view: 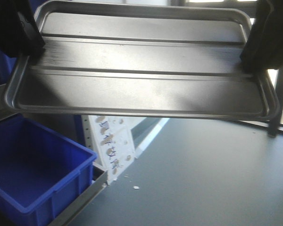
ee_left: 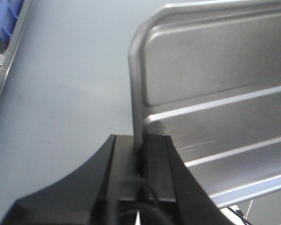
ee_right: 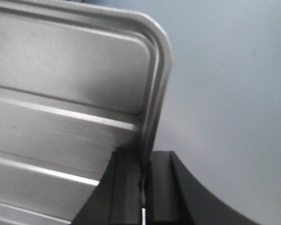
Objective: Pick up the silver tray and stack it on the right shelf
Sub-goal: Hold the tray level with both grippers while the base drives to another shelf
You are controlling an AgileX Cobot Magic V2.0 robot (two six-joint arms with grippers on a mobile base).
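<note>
Clamped tight: left end effector (ee_left: 141, 140) on one short rim of the tray (ee_left: 215, 93), right end effector (ee_right: 145, 157) pinching the opposite rim. Tray's aloft, roughly level, above the blue bin (view: 33, 174) and floor (view: 217, 179). Carry step, I reckon. Shelf edge in view at left; next calls for swinging right, arms together.
</note>
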